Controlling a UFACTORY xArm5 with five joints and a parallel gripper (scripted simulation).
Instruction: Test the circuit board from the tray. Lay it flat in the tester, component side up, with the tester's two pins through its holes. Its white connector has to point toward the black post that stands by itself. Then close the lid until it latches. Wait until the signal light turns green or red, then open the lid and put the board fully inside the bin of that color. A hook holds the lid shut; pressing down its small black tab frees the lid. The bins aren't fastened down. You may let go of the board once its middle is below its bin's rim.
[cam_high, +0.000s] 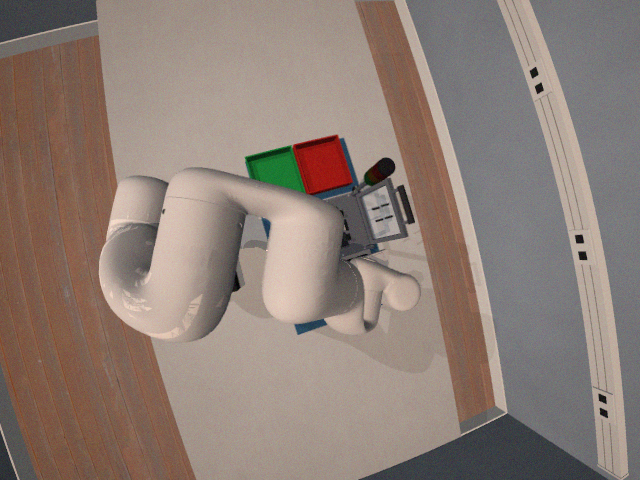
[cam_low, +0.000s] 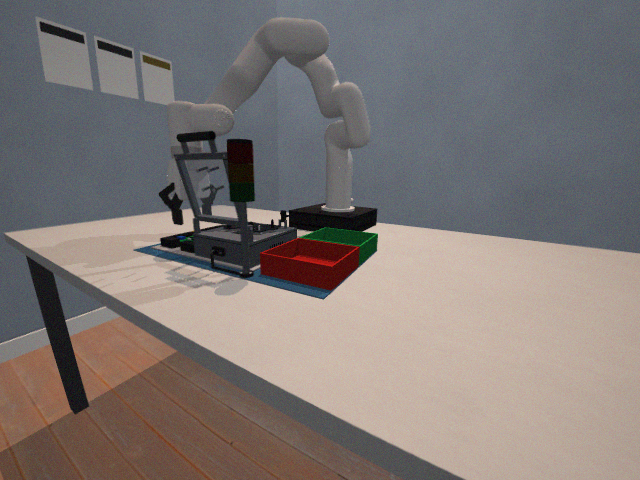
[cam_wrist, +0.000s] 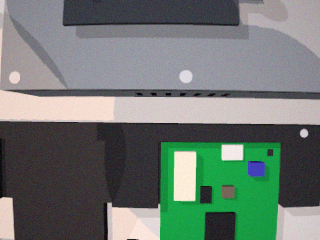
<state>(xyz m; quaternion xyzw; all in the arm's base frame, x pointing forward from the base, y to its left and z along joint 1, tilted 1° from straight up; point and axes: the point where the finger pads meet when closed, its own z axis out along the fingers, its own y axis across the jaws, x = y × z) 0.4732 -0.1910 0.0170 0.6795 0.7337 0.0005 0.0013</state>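
The circuit board (cam_wrist: 250, 200) lies component side up at the right of the black tray (cam_wrist: 55, 175) (cam_low: 170, 240). A long cream-white block and a small white block sit near its upper end in the wrist view. My gripper (cam_low: 192, 212) is open and empty, low over the tray area; its fingertips are outside the wrist view and hidden in the top view. The grey tester (cam_wrist: 150, 60) (cam_low: 222, 242) stands beside the tray, its lid (cam_high: 397, 211) (cam_low: 188, 186) raised. The signal light (cam_high: 379, 171) (cam_low: 241, 170) looks unlit.
The red bin (cam_high: 323, 165) (cam_low: 310, 263) and green bin (cam_high: 273, 170) (cam_low: 368, 248) stand side by side on the tester's far side from the tray. Both look empty. The raised lid and signal light stand tall along one side. The arm covers part of the tester in the top view.
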